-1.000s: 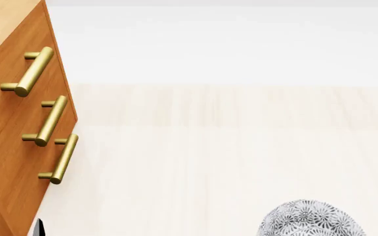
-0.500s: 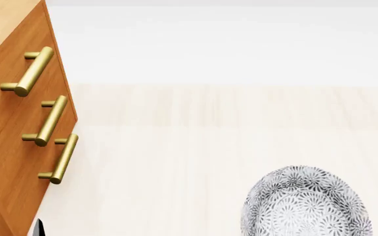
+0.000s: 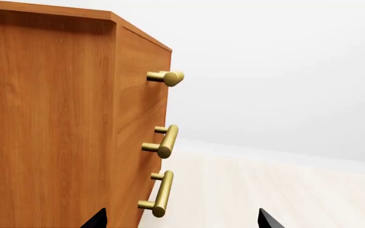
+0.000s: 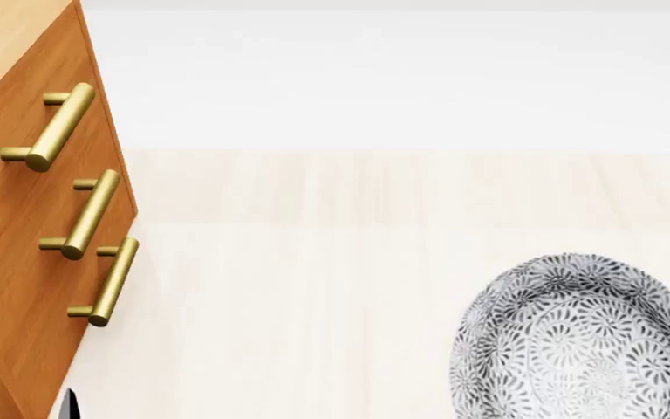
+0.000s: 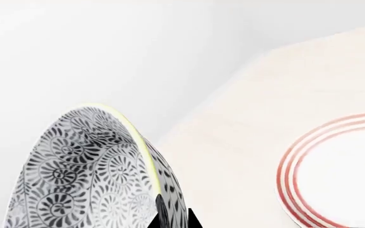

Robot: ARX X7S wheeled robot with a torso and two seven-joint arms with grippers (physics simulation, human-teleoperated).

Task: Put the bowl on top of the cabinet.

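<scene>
The bowl [image 4: 574, 340], white with a dense grey-black floral pattern, hangs in the air at the lower right of the head view. In the right wrist view its wall [image 5: 81, 171] stands on edge, and my right gripper [image 5: 173, 217] is shut on its rim, one dark fingertip on each side. The orange-brown cabinet [image 4: 15, 262] with brass bar handles [image 4: 91, 214] stands at the left. My left gripper [image 3: 182, 221] is open beside the cabinet's front corner [image 3: 116, 142], holding nothing, with only its two dark tips showing.
A flat white plate with red rings [image 5: 344, 173] lies on the pale floor [image 5: 233, 142] below the right gripper. Pale wood floor [image 4: 347, 262] stretches between the cabinet and the bowl, meeting a white wall [image 4: 393, 78] behind.
The bowl has risen in the head view, from a sliver at the bottom edge to a large round shape. The cabinet and left gripper have not moved.
</scene>
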